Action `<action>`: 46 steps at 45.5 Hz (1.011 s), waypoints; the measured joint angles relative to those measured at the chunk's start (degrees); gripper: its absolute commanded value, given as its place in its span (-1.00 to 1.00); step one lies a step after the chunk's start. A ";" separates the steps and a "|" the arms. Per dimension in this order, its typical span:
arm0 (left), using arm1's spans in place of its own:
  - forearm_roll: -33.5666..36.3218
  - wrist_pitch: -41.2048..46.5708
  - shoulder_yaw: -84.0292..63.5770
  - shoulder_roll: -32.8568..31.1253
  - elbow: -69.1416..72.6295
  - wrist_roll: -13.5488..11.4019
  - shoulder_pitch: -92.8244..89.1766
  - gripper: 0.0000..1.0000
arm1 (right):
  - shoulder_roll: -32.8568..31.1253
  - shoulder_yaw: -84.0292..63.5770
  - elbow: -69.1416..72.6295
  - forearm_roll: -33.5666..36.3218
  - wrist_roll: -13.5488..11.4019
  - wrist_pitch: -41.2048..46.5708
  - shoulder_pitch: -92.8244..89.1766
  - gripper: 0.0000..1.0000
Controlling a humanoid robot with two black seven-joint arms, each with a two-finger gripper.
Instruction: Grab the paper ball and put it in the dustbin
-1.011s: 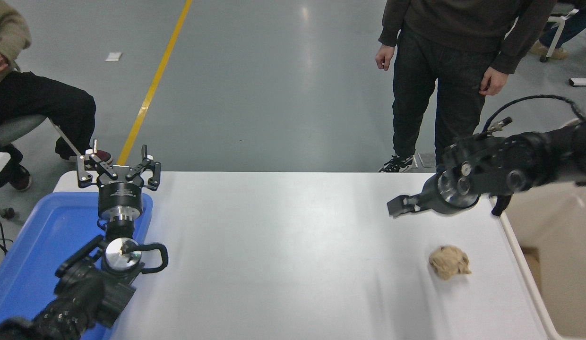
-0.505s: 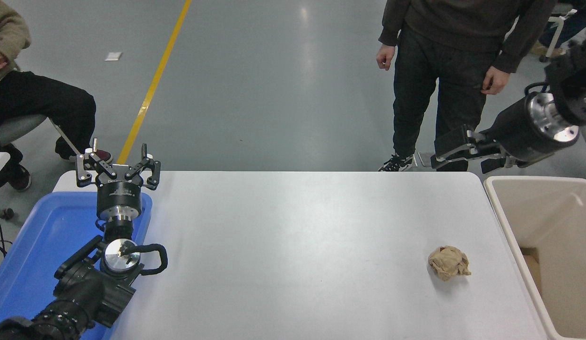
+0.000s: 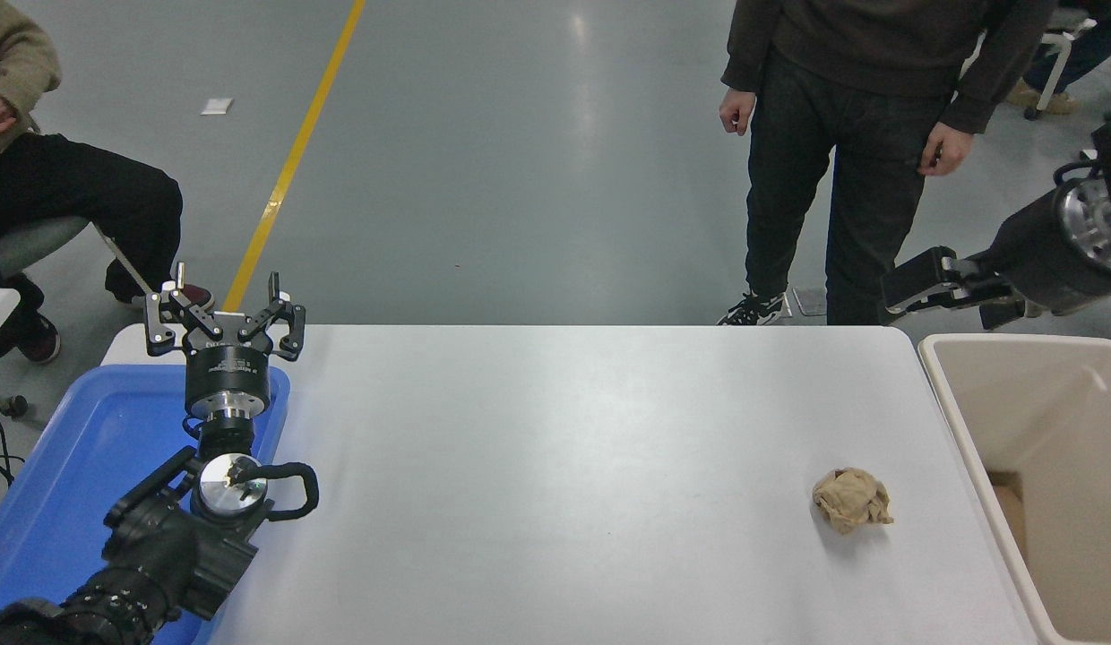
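Place: a lab or workshop hall.
Floor: grey, glossy, with a yellow line (image 3: 291,161) beyond the worktop (image 3: 555,466).
People: one standing person (image 3: 869,134) beyond the worktop.

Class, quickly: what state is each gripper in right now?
Left gripper: open, holding nothing, parked above the blue tray.
Right gripper: open; nothing visible in it.

A tan-brown paper ball (image 3: 851,500) lay on a white counter (image 3: 555,466), between a cream dustbin (image 3: 1039,466) and blue tray (image 3: 63,484).
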 measured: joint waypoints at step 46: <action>0.01 0.03 0.00 -0.06 0.01 0.02 -0.03 0.98 | 10.68 19.18 -25.57 -1.33 -0.06 -18.45 -49.69 1.00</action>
